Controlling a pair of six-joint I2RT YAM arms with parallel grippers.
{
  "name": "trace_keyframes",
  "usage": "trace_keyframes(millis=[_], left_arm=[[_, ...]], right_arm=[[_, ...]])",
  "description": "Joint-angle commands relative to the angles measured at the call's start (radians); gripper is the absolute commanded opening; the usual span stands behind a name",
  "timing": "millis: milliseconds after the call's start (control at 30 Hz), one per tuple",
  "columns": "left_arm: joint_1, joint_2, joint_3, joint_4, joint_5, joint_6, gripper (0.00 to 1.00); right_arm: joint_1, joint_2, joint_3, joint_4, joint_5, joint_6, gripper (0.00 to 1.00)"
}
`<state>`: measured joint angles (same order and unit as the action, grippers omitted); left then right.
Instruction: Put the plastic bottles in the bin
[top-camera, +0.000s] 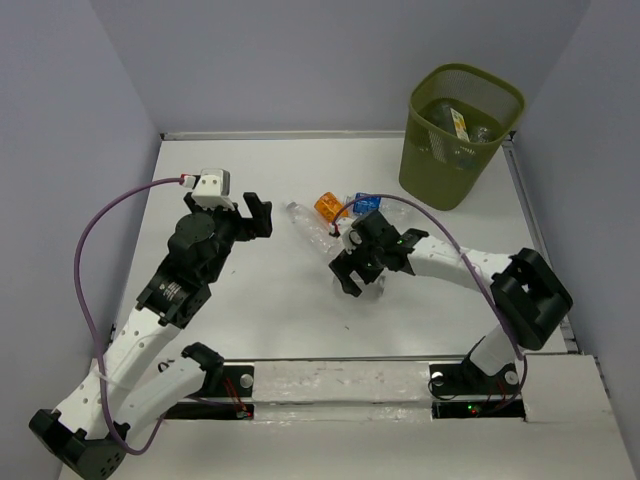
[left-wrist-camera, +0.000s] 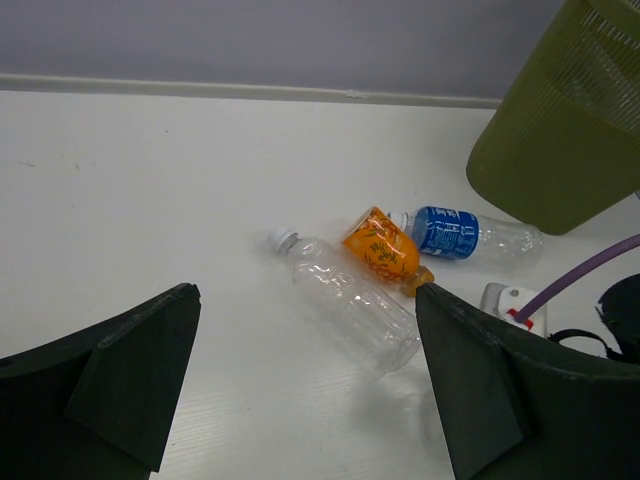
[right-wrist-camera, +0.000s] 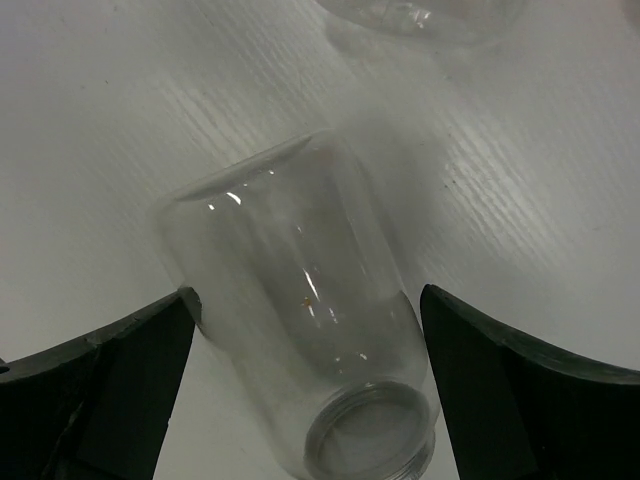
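So the right claw (top-camera: 352, 272) is spread wide and parked low over a clear capless bottle (right-wrist-camera: 305, 340) that's lying on its side on the bench (top-camera: 250, 310), one finger on each side of it. Looks to me like it's lined up for a squeeze across the body, with nothing gripped. I can't really tell whether either finger touches the plastic or is just beside it, the close-up is kinda murky.

The left claw (top-camera: 258, 214) is wide open too and holds nothing. It's aimed at the little pile mid-bench: a white-capped clear bottle (left-wrist-camera: 345, 300), an orange bottle (left-wrist-camera: 382, 248) and a blue-label bottle (left-wrist-camera: 460, 232), all on their sides and bunched together. The bin (top-camera: 445, 170) stands at the far right corner, near that pile.

Funny thing: from the top camera the capless bottle is mostly hidden under the right claw, and only the right wrist camera shows it properly. And only the top camera looks down into the bin, where a few bottles lie.
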<state>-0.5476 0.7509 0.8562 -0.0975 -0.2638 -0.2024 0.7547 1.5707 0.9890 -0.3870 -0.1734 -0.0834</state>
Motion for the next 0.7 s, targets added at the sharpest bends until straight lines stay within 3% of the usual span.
trace_keyframes(millis=[0,100,133,200,367,467,567,667], left_arm=[[0.006,-0.007,0.003,0.035,0.009,0.008,0.99],[0.008,-0.008,0.003,0.035,0.009,0.008,0.99],[0.006,-0.01,0.001,0.035,0.009,0.008,0.99],[0.006,-0.013,0.001,0.035,0.011,0.008,0.99],[0.008,-0.019,0.003,0.039,0.026,0.003,0.99],[0.009,-0.018,0.004,0.042,0.043,0.003,0.99],[0.009,-0.015,0.003,0.039,0.046,0.003,0.99],[0.009,-0.013,0.003,0.041,0.086,-0.009,0.99]], right_arm=[[0.023,0.06,0.082,-0.029,-0.023,-0.041,0.9],[0.032,0.063,0.115,-0.027,-0.006,-0.041,0.79],[0.032,0.052,0.122,-0.029,-0.009,-0.042,0.69],[0.032,-0.003,0.135,-0.059,-0.008,-0.038,0.61],[0.032,-0.159,0.204,-0.09,0.096,-0.03,0.59],[0.019,-0.196,0.353,0.021,0.296,-0.061,0.59],[-0.079,-0.181,0.46,0.17,0.463,-0.105,0.6],[-0.26,-0.147,0.571,0.29,0.451,-0.112,0.6]])
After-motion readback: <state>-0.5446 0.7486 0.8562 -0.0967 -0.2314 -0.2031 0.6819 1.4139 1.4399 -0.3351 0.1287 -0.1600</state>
